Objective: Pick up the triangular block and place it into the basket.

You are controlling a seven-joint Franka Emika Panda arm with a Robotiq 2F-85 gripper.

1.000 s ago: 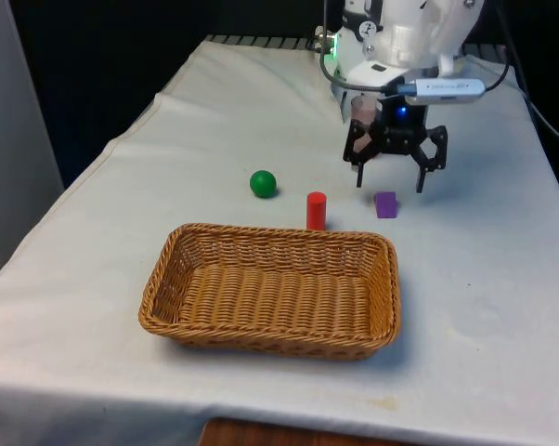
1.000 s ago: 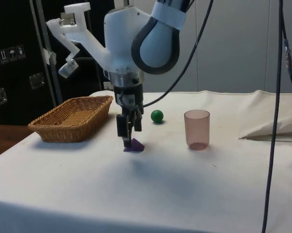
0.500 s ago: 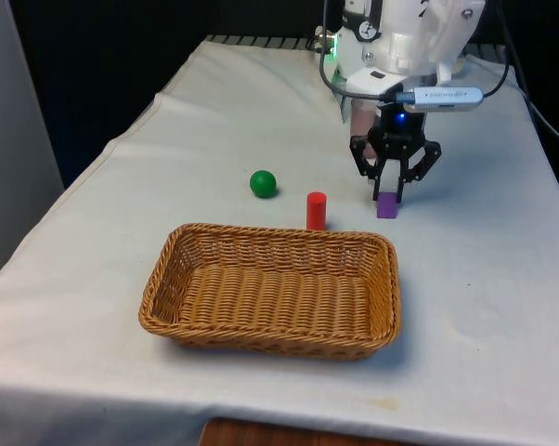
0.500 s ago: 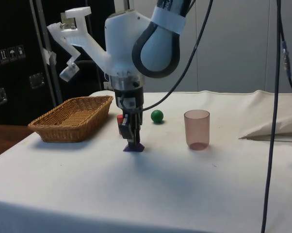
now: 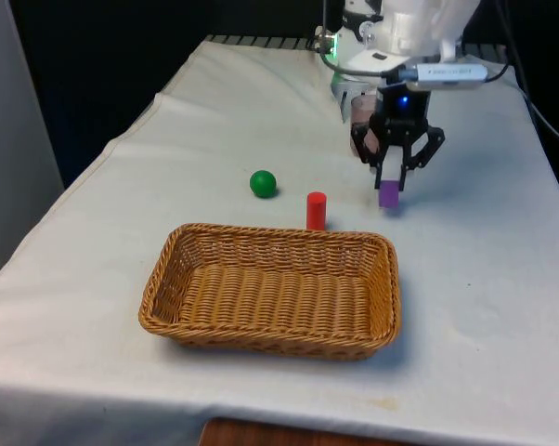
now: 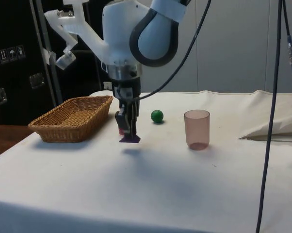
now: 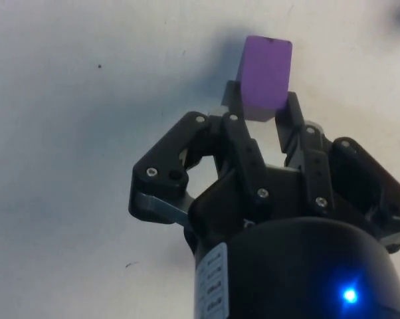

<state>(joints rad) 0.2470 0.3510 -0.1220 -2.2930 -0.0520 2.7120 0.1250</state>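
— Lifted now: purple triangular block (image 5: 388,193) was on the cloth a second ago, now it hangs clear of the table (image 5: 214,111), shadow under it in the side view.

— Gripper (image 5: 391,186)?

— Fingers (image 7: 234,106) nearly closed, pinching the block (image 7: 265,80) between them, pointing straight down. Block (image 6: 129,138) sticks out below the tips.

— Where's the basket (image 5: 272,290)?

— Wicker, nearer the camera, toward the front view's left of the block, well apart from it.

— Anything between?

— Red cylinder (image 5: 316,210) upright just beyond the basket's far rim, near the block. Green ball (image 5: 263,183) further to the front view's left. Pinkish translucent cup (image 6: 197,129) behind the gripper.

— Any writing?

— None I can read.
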